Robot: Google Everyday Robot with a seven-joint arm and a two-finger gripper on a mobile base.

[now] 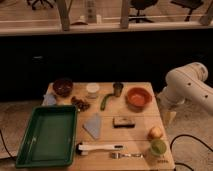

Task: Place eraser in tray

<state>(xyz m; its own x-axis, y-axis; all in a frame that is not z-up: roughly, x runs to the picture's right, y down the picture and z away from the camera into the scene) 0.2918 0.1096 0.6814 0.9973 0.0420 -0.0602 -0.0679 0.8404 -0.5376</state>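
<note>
Eraser [123,122] lay flat near the middle of the wooden counter [136,139], dark face up with a paler edge showing along its front. It sat just right of the grey-blue cloth [93,126] and well apart from the green tray [47,137], which occupied the counter's front-left corner with nothing inside it.

Judged from its look, the eraser was a light, rigid little block. The felt side would likely give some friction, while the harder backing would be smoother. It seemed neither fragile nor apt to deform. The best hold would probably be across its short width, fingers on the two long sides near the middle, coming from above. The cloth edge was close on the left, so a descent slightly off could snag it. The white-handled tool [100,147] lay nearer the front and looked clear of that approach.

The claw [168,116] hung at the counter's right edge below the white arm [187,85], released, grasping nothing and far from the eraser.

No brand, label or writing could be read on any item.
</note>
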